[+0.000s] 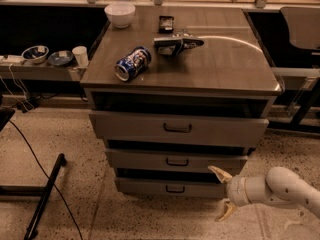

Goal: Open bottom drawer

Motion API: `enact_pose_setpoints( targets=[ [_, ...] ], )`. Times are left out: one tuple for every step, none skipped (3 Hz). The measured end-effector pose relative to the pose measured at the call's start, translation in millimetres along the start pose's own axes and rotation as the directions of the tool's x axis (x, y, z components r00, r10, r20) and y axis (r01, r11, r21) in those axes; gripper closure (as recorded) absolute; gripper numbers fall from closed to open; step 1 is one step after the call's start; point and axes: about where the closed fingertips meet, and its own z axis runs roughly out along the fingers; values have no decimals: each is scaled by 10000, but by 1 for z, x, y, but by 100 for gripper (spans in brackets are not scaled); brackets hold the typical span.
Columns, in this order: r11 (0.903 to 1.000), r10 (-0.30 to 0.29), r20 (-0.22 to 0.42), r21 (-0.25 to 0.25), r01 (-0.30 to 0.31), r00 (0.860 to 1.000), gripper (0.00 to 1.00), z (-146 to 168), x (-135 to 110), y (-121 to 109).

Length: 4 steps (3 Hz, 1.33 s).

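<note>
The gripper (223, 194), fingers (218, 172) spread, hangs just beside the right end of the bottom drawer (150, 186). Open floor (125, 216) lies before its front. A black stand leg (46, 194) crosses the floor well left.

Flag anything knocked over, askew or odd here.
One thing: the blue drink can lies on its side on the grey cabinet top, near its left front. The end effector hovers open by the right end of the slim grey bottom drawer, off its handle.
</note>
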Motion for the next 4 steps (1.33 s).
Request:
enact_pose_setpoints(
  targets=[
    [9991, -74, 3, -413, 74, 10000, 0, 7, -1, 5],
    [9948, -196, -757, -1015, 119, 9969, 0, 45, 49, 13],
    [9918, -167, -1133, -1275, 21, 9934, 0, 71, 85, 24],
    [9914, 60, -1216, -1289, -218, 9926, 0, 91, 114, 31]
  ],
)
